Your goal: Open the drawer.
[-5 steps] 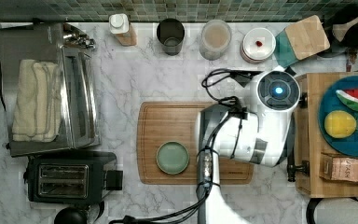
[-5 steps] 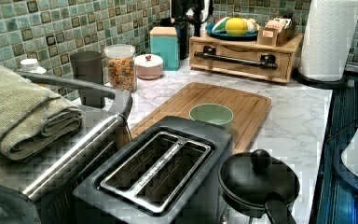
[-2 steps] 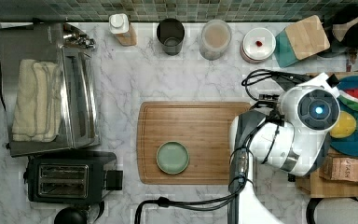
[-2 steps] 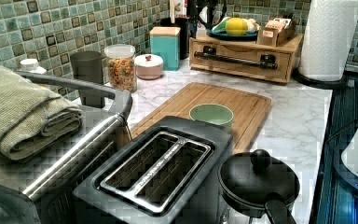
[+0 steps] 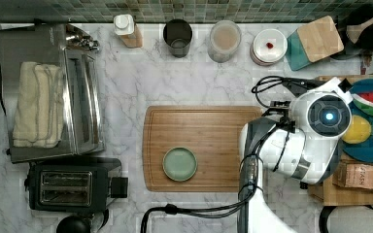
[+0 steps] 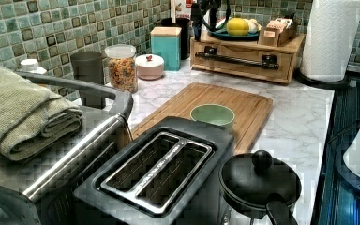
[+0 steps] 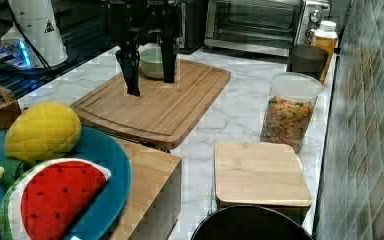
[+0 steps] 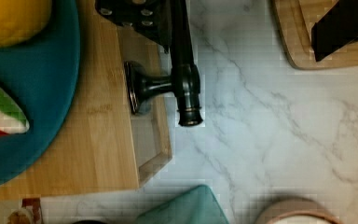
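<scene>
The drawer (image 6: 243,65) sits at the far end of the counter in the left view, shut or nearly so, its black bar handle (image 6: 236,59) running level across the front. In the right view the gripper (image 7: 147,67) hangs over the drawer, fingers spread wide, empty. In the wrist view one finger (image 8: 142,16) stands at the handle bar, the other well out over the counter; the handle lies between the jaws.

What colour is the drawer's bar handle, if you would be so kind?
Black; the bar handle shows best in the wrist view, against the light-wood drawer.

Bare white marble counter (image 6: 293,105) lies free before the light-wood drawer's long black bar handle (image 6: 236,59). In the left view, a white paper towel roll (image 6: 329,40) stands just right of it, a teal wooden-lidded box (image 6: 166,46) to its left.
</scene>
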You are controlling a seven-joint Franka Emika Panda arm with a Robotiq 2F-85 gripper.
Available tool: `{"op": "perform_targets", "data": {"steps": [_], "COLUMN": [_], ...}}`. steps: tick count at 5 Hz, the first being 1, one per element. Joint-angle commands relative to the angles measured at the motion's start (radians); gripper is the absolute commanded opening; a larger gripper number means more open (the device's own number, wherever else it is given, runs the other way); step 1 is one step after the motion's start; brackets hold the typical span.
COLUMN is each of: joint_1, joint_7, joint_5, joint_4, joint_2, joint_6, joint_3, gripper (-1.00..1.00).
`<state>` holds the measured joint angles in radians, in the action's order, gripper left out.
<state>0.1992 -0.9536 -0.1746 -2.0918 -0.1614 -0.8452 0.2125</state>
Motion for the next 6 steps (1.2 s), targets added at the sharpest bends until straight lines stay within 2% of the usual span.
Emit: {"op": "perform_targets", "data": {"steps": [1,2,5,6], "joint_1": [0.023,0.051,0.038,0.044], "joint_7": [0.012,-0.006,0.057,0.037], "joint_5": [-0.171,-0.147,-0.092,-0.064], "joint_4": [-0.028,-0.047,-0.149,-0.186], "joint_2": [-0.001,-0.001,0.028,0.014], "joint_6": [0.060,0.052,0.004,-0.083], "joint_3": [0.040,0.042,0.069,0.074], "gripper": [1.00,1.00,1.00,1.00]}}
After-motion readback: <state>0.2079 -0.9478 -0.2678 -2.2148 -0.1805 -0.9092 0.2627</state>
